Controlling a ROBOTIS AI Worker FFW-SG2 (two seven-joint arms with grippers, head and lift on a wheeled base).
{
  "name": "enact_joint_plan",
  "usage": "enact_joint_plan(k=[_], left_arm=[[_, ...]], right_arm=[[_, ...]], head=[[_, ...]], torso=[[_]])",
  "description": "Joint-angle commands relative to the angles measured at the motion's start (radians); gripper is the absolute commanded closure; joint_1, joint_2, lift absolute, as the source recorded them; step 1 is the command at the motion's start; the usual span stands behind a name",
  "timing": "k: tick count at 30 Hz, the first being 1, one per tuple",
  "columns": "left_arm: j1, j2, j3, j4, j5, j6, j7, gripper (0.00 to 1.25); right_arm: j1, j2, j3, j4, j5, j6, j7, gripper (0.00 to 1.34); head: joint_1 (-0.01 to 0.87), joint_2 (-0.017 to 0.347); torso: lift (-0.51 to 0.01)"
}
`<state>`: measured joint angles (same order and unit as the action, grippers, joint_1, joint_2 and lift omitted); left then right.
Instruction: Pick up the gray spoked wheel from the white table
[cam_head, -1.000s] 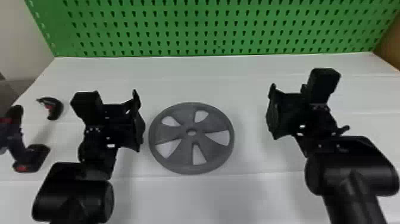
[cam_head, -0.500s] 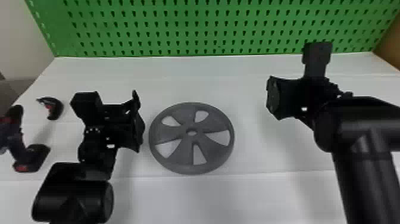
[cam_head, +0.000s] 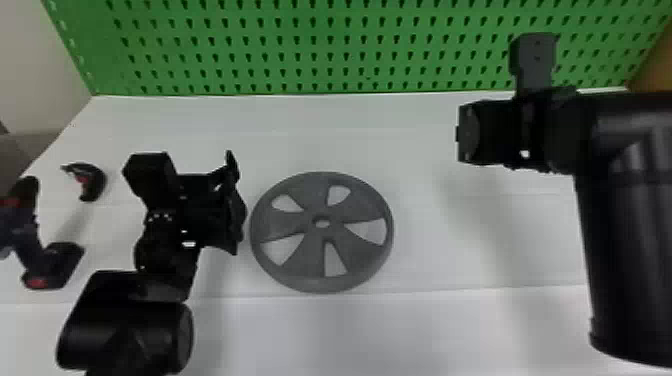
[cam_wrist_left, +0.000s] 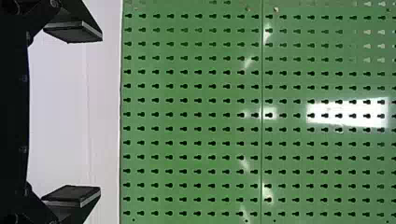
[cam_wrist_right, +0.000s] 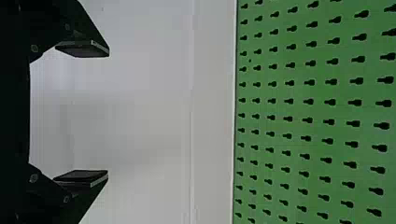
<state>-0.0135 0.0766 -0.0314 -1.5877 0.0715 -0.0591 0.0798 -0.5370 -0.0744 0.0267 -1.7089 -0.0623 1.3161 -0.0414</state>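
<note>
Behind a flat white table (cam_head: 350, 127), a green perforated pegboard (cam_head: 340, 46) is seen across the head view's top; a plain grey wall (cam_head: 37, 75) is shown upper left, a brown surface (cam_head: 654, 70) upper right.

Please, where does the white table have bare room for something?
Bare white table lies between the wheel and the green pegboard, between the wheel and the right arm, and on the wheel's near side. The left is crowded: the left gripper sits close to the wheel, with a drill and a curved black piece farther left.

Left claw (cam_head: 236, 205) and right claw (cam_head: 467, 133), both agape
</note>
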Motion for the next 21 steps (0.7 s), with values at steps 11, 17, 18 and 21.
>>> enact_joint_plan(k=[11, 17, 18, 21], left_arm=[[-0.003, 0.000, -0.008, 0.000, -0.012, 0.009, 0.000, 0.13], [-0.005, 0.000, -0.013, 0.000, -0.019, 0.012, 0.000, 0.13], [-0.005, 0.000, -0.013, 0.000, -0.021, 0.013, 0.000, 0.13], [-0.006, 0.002, -0.016, 0.000, -0.024, 0.016, 0.000, 0.13]], right_arm=[[-0.182, 0.010, -0.014, 0.213, -0.005, 0.216, 0.000, 0.35], [-0.202, -0.027, -0.031, 0.290, -0.174, 0.164, 0.000, 0.35], [-0.212, -0.033, -0.025, 0.308, -0.189, 0.161, 0.000, 0.35], [-0.245, -0.051, -0.005, 0.370, -0.208, 0.169, 0.000, 0.35]], head=[[0.770, 0.048], [0.770, 0.048], [0.770, 0.048], [0.770, 0.048]], torso=[[-0.106], [-0.106], [-0.106], [-0.106]])
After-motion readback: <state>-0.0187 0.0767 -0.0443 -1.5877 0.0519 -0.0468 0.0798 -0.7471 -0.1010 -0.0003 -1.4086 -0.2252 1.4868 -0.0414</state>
